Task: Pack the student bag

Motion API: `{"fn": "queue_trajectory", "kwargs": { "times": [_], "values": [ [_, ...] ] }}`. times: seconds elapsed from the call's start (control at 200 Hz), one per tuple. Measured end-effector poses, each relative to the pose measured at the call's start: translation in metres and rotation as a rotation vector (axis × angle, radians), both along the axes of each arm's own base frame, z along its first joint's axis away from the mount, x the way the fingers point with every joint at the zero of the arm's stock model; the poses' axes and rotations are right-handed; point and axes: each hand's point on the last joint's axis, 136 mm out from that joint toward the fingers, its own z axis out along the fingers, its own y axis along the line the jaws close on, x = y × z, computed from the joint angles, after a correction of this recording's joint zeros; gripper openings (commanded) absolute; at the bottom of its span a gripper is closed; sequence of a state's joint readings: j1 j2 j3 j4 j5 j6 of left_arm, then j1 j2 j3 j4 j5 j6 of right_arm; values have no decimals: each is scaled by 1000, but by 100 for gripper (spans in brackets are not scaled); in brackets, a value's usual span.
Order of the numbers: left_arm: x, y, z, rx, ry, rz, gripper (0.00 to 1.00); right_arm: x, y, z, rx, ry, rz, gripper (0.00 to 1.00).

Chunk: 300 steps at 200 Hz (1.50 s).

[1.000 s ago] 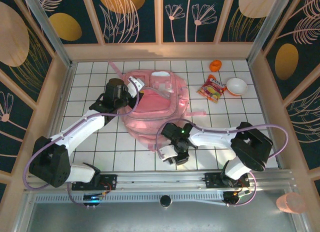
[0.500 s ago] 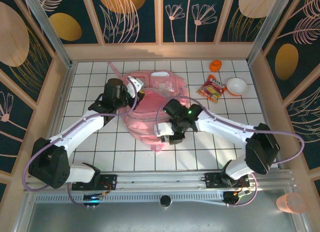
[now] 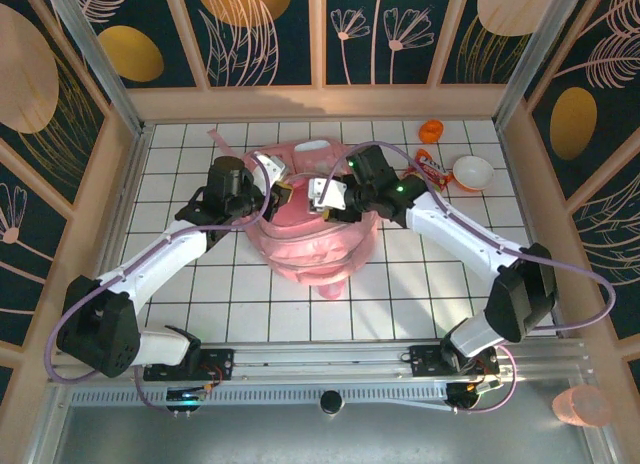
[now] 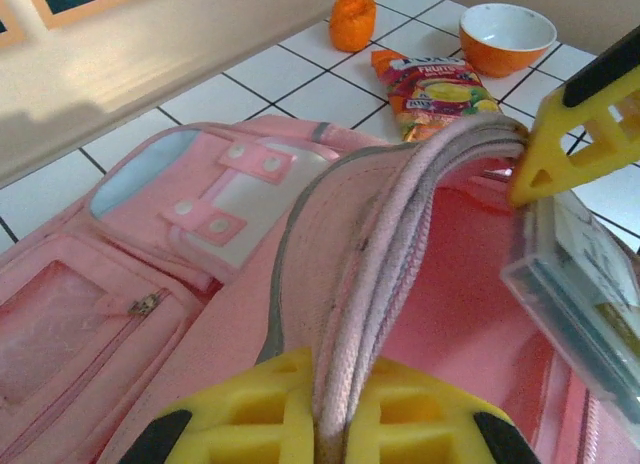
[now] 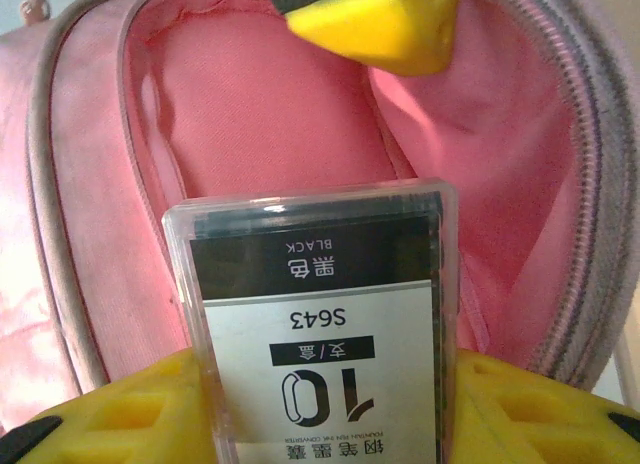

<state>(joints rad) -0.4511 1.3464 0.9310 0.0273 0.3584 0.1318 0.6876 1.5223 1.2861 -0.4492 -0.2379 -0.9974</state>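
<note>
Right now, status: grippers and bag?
Left gripper shut on student bag rim, holding it open. Right gripper shut on clear box at the opening. Nothing seen in the way.

student bag [image 3: 318, 246] mouth held agape; pink cavity open beyond clear box [image 5: 320, 354]. Upper rim of mouth crowded by left gripper [image 4: 335, 429]. Far-right tiles occupied by snack packet [image 4: 440, 89], bowl [image 4: 505, 34].

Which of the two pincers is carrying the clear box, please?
The right pincer grips the clear box; the left pincer pinches the rim of the student bag instead.
</note>
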Motion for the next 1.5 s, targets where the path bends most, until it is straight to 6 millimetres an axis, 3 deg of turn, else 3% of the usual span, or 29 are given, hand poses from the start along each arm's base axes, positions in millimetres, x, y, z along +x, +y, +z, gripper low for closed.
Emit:
{"fn": "queue_trajectory", "kwargs": {
  "times": [0.355, 0.811, 0.916, 1.091, 1.186, 1.501],
  "values": [
    [0, 1, 0, -25, 32, 21, 0, 22, 11, -4, 19, -32, -36, 65],
    [1, 0, 2, -52, 42, 33, 0, 26, 9, 5, 77, -47, -99, 66],
    [-2, 0, -1, -47, 37, 20, 0, 21, 2, 18, 136, -49, -134, 66],
    [-15, -2, -8, -16, 4, -53, 2, 19, -21, 59, 297, -89, -195, 68],
    [-20, -5, -6, -5, -22, -94, 5, 22, -22, 73, 348, -111, -199, 68],
    [-26, -8, -8, 6, -45, -152, 8, 38, 11, 42, 334, -13, -109, 63]
  ]
}}
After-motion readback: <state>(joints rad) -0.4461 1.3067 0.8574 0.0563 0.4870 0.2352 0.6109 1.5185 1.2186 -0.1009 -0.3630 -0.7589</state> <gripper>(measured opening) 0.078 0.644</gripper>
